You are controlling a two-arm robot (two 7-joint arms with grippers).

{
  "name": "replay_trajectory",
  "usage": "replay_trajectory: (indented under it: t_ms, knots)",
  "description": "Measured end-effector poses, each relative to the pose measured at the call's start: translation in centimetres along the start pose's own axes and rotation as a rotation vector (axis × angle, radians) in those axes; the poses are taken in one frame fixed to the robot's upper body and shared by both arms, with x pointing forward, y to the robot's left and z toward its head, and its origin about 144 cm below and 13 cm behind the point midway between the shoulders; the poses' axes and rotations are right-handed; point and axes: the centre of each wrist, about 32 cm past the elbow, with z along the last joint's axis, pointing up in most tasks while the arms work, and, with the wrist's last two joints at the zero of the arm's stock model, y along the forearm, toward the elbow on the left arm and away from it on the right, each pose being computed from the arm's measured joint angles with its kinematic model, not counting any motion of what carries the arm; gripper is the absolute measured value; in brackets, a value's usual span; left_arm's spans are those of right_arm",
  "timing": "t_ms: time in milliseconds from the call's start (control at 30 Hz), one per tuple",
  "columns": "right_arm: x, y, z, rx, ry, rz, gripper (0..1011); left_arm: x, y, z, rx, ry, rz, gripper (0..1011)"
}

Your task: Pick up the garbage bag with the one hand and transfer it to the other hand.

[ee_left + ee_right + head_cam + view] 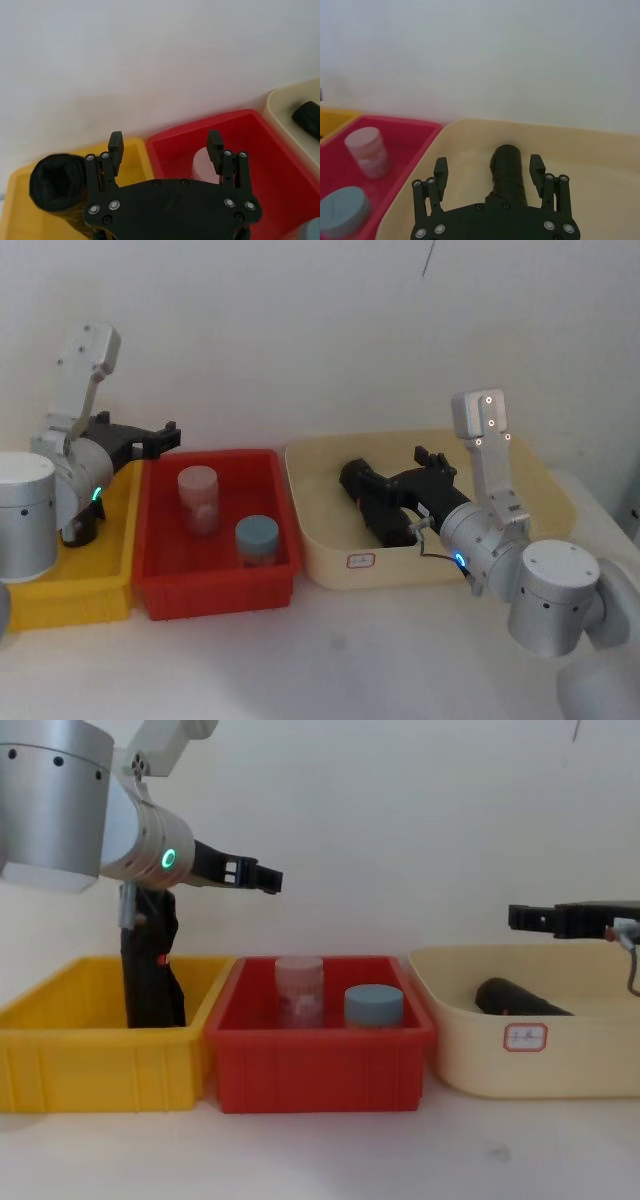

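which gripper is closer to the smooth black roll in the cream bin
Right. The right gripper hangs open above the garbage bag in the cream bin; the left gripper is open far off, over the yellow bin's edge with the red bin.

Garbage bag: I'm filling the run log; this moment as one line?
garbage bag: lying in cream bin, ungrasped | right gripper: fingers open, above bag | left gripper: fingers open, empty, raised

Both arms extended, jaws apart.
Left gripper [165, 144], on the green-ring arm, is raised with fingers spread; right gripper [489, 171], on the blue-ring arm, sits lower with fingers spread.
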Motion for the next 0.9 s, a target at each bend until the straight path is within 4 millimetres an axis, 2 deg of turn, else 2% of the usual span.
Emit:
replay_trajectory:
  t_ms: [467,900]
  knots:
    - [-0.7,-0.5,2.0,-0.044,-0.036,0.162,1000,-0.1,-0.4,-0.2,0.027,-0.009,0.045,1001]
    - [-3.5,0.2,3.9,-0.102,-0.157,0.304,1000,-0.1,-0.5,-0.3,0.036,-0.013,0.060,1002]
